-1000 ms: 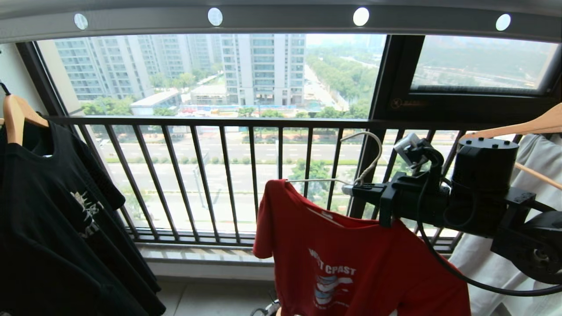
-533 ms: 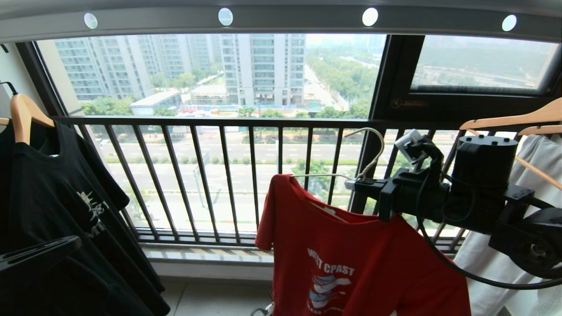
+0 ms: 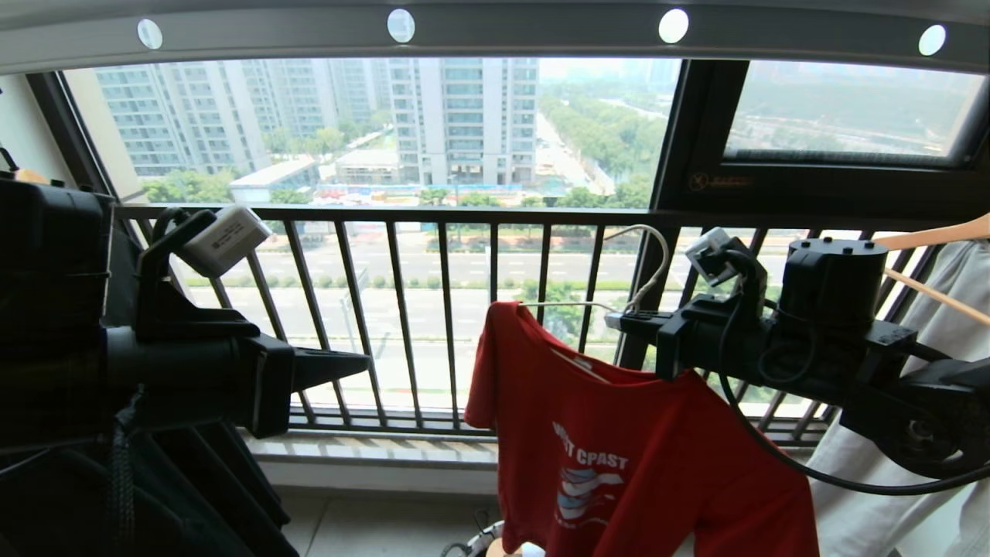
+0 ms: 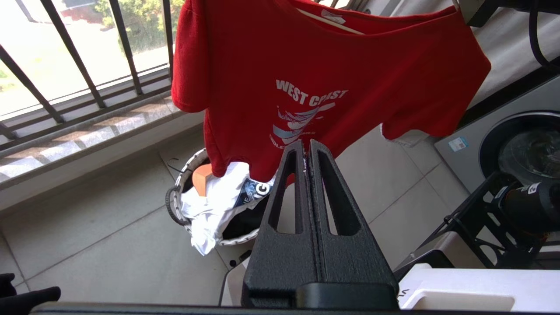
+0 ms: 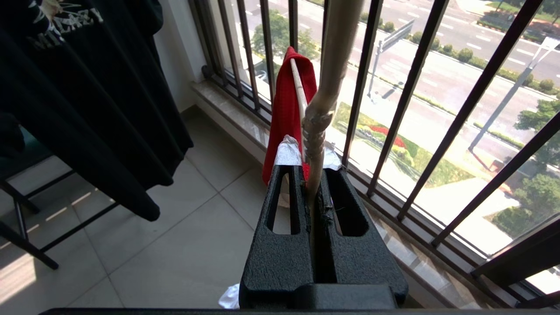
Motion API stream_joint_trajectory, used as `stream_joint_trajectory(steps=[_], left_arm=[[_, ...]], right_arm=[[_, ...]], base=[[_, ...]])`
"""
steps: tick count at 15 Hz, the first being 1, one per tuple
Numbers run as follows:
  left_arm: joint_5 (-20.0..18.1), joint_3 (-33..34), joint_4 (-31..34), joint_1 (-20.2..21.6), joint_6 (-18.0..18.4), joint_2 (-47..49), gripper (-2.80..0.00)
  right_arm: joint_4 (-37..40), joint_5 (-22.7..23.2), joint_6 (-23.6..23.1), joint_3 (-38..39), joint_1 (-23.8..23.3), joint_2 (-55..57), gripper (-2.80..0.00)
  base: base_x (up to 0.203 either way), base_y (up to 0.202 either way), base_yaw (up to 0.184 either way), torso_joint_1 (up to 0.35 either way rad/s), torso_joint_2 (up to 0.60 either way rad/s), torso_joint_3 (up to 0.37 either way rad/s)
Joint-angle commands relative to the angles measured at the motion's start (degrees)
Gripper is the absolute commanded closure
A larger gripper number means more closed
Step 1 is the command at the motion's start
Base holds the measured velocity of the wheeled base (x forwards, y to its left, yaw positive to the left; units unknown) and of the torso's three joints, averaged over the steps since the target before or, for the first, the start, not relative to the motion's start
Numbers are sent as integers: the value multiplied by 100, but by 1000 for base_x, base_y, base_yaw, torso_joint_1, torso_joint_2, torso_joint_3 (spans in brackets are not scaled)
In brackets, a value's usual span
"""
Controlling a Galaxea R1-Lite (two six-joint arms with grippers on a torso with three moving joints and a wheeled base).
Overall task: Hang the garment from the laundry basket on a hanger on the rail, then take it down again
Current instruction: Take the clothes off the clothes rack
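Since one second ago, the left hand (image 3: 363, 362) is coming up into the head view from below on the left side, where before only the black T-shirt with a pale print (image 5: 65, 87) and a wooden hanger were showing; now its black arm is covering most of that shirt. Its two fingers are pressed together with nothing between them, and they are pointing toward the red shirt, well apart from it.

The right hand (image 3: 619, 321) is staying at nearly the same place on the right side. It is pinching the twisted neck of the thin white wire hanger (image 3: 646, 275), and the right wrist view is showing the wire standing between the two closed fingers. The red short-sleeved T-shirt with a white and light-blue chest print (image 3: 611, 456) is hanging from this hanger, in the air, in front of the railing. The hook of the hanger is not touching the long grey metal beam with round holes (image 3: 495, 31), which is running high above along the top of the head view.

In the left wrist view, the small round white wire-mesh basket (image 4: 175, 205) is standing on the tiled floor just under the hem of the red shirt, and a white garment (image 4: 210, 210) is lying inside and hanging over its rim.
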Motion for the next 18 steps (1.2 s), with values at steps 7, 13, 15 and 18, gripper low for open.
stream_joint_trajectory(steps=[7,13,15,18], left_arm=[[37,-1390,-9,-359,-63,2849,0],[815,-1495,-853,-515,-618,3540,0],[1364,-1514,-951,-822,-818,3718,-280],[2164,-1510,-1923,-1172,-1284,4003,-280]], right_arm=[[-33,-151,-3,-121,-15,395,0],[-37,-151,-3,-121,38,425,0],[-35,-151,-3,-121,59,427,0],[-36,-151,-12,-86,186,434,0]], base=[[0,0,0,0,0,0],[0,0,0,0,0,0],[0,0,0,0,0,0],[0,0,0,0,0,0]])
